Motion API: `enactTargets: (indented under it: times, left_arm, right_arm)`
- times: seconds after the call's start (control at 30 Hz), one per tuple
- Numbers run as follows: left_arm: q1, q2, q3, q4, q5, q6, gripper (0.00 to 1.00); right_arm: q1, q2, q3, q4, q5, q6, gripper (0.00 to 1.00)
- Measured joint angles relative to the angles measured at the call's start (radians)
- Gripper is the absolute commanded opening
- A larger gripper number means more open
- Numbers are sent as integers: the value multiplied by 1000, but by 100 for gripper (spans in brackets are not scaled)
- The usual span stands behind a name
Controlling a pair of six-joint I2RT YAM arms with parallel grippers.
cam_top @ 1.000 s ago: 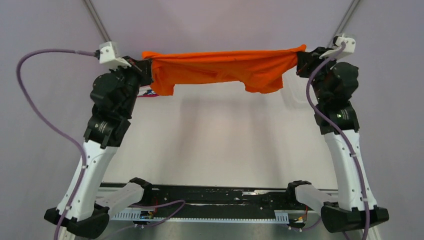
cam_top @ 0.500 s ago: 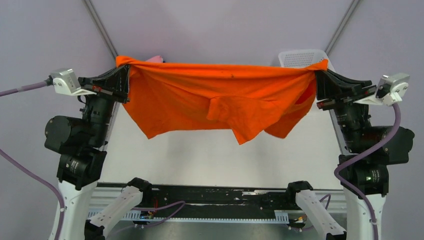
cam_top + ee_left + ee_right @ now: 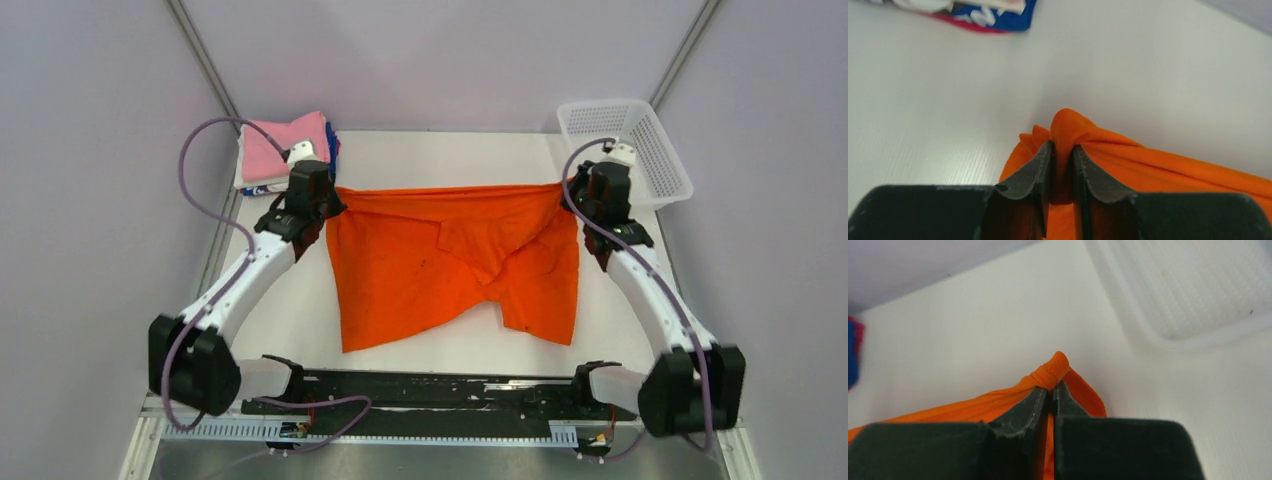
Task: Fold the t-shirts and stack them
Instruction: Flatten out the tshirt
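The orange t-shirt (image 3: 450, 255) is held spread by its far edge above the white table, rumpled, with one sleeve folded over its middle. My left gripper (image 3: 330, 205) is starting to open at the shirt's far left corner; the wrist view shows bunched orange cloth (image 3: 1068, 127) between the fingers (image 3: 1040, 167). My right gripper (image 3: 572, 195) is shut on the far right corner, with a rolled orange hem (image 3: 1053, 371) at its fingertips (image 3: 1035, 402). A stack of folded t-shirts (image 3: 285, 150), pink on top with white and blue below, sits at the far left; its edge shows in the left wrist view (image 3: 988, 15).
A white plastic mesh basket (image 3: 625, 150) stands at the far right corner, just beyond my right gripper; it also shows in the right wrist view (image 3: 1188, 290). Metal frame posts rise at both far corners. A black rail runs along the table's near edge.
Both arms swung the shirt up high, then reached forward and down, lowering it toward the table. Both grippers still have its far corners between their fingers.
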Motion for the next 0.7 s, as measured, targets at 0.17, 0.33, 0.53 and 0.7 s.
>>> enactTargets:
  times: [0.17, 0.33, 0.53, 0.7]
  left_arm:
    - [116, 366, 35, -3, -2, -73, 99]
    - [166, 514, 226, -55, 12, -89, 100]
    - [146, 364, 225, -102, 103, -89, 100]
    - [60, 206, 23, -132, 234, -112, 100]
  right_arm:
    - [-18, 435, 100, -43, 42, 37, 98]
    - [-28, 551, 304, -140, 51, 57, 100]
    - [-29, 372, 220, -142, 10, 96, 100]
    - [-29, 276, 46, -165, -76, 106, 100]
